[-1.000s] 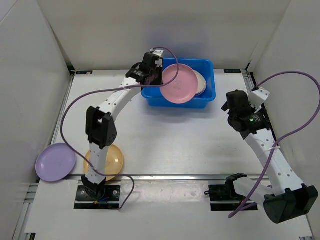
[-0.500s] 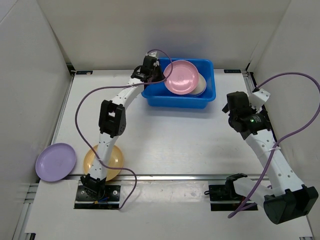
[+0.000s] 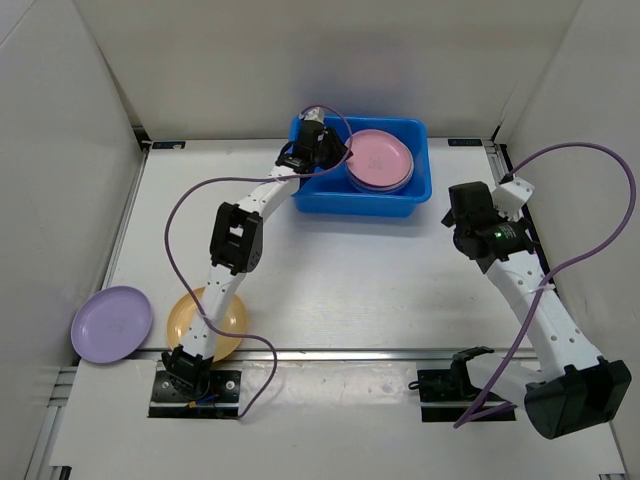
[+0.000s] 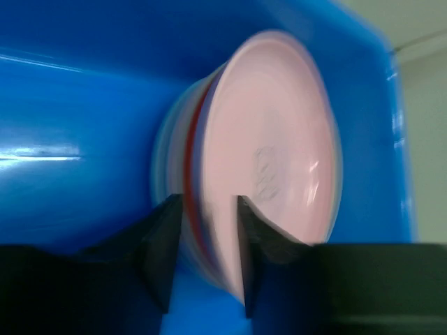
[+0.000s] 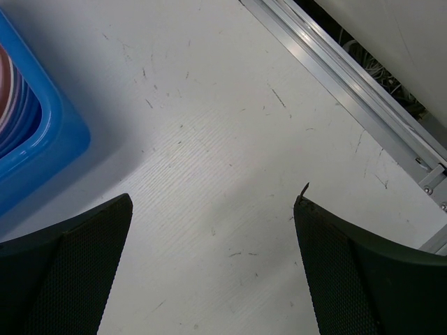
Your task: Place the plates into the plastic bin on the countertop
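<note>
The blue plastic bin [image 3: 360, 205] stands at the back of the white countertop [image 3: 350, 270]. A pink plate [image 3: 380, 158] lies on top of a stack of plates inside it. My left gripper [image 3: 338, 152] reaches over the bin's left rim. In the left wrist view my left gripper [image 4: 209, 199] is opening at the rim of the pink plate [image 4: 272, 153], blurred, against the bin wall [image 4: 70, 105]. An orange-yellow plate [image 3: 232, 318] lies near the front left, partly under the left arm. A lilac plate [image 3: 112, 323] lies at the far left. My right gripper [image 3: 465, 215] is open and empty right of the bin.
In the right wrist view my right gripper [image 5: 213, 199] hangs over the bare countertop [image 5: 209, 139], with the bin's corner [image 5: 28, 132] at the left and a metal rail [image 5: 349, 91] at the upper right. White walls enclose the left, back and right.
My left gripper has moved right and further into the bin. The pink plate has gone from tilted up to lying on the stack. The right arm has barely moved.
</note>
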